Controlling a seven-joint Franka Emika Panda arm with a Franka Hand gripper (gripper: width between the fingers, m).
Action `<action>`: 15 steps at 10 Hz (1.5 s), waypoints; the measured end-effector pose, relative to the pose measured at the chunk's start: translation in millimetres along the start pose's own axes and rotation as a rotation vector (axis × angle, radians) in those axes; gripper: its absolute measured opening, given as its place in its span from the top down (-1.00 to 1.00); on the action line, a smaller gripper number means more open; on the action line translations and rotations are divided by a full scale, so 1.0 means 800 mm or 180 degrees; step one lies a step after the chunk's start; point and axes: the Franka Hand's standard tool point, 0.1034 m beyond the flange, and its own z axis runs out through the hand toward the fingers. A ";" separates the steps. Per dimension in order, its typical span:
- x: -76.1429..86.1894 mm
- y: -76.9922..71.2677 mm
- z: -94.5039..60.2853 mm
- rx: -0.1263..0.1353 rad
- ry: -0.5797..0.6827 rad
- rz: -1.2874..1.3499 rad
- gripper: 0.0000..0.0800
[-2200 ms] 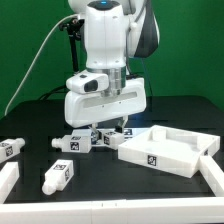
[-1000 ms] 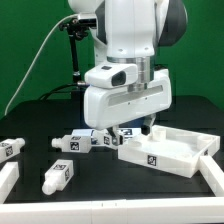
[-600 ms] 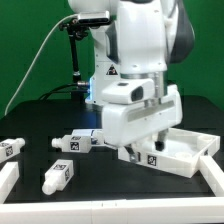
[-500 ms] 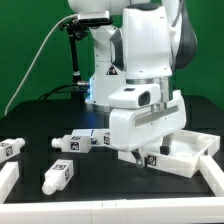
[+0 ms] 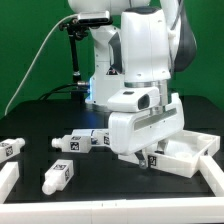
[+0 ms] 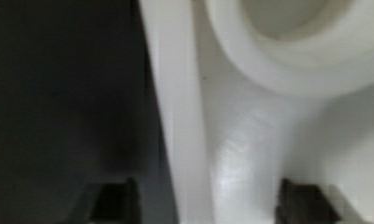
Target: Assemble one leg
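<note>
The gripper (image 5: 140, 156) sat low over a corner of the tabletop (image 5: 188, 158), a finger on each side of its wall. It wasn't squeezing yet. The legs (image 5: 70, 143) lay on the worktop (image 5: 105, 185) beside the tabletop. It should probably hold the wall straight and tight.

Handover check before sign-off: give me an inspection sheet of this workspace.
Surface: black table, matte.
Job's things: white tabletop at the exterior view's right; four legs lying loose at the exterior view's left; none is held.
Clutter: white bars at the near corners.
Grippers: gripper is low over the tabletop's near corner and its fingers straddle a wall; it does not grip yet.
Cables: one pale cable hangs behind the arm.
Surroundings: green backdrop.
</note>
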 end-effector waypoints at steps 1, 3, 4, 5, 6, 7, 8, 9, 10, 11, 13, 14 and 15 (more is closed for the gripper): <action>0.000 0.000 0.000 0.0000 0.0000 0.0000 0.50; -0.002 0.000 0.000 0.0006 -0.0013 -0.0004 0.84; -0.003 0.000 0.000 0.0007 -0.0015 -0.0003 0.88; -0.003 -0.003 -0.008 0.0031 -0.0051 -0.0016 0.88; -0.002 -0.003 -0.026 0.0038 -0.0083 -0.0021 0.88; -0.002 0.001 -0.053 0.0052 -0.0140 0.0026 0.88; 0.000 0.009 -0.083 0.0043 -0.0181 0.0192 0.88; 0.004 0.014 -0.108 0.0018 -0.0209 0.0629 0.88; 0.009 0.018 -0.119 0.0032 -0.0273 0.1044 0.88; 0.007 0.034 -0.125 0.0112 -0.0389 0.1219 0.88; 0.004 0.054 -0.135 0.0082 -0.0392 0.1299 0.88; 0.004 0.050 -0.131 0.0096 -0.0409 0.1286 0.88; 0.004 0.049 -0.130 0.0099 -0.0414 0.1281 0.88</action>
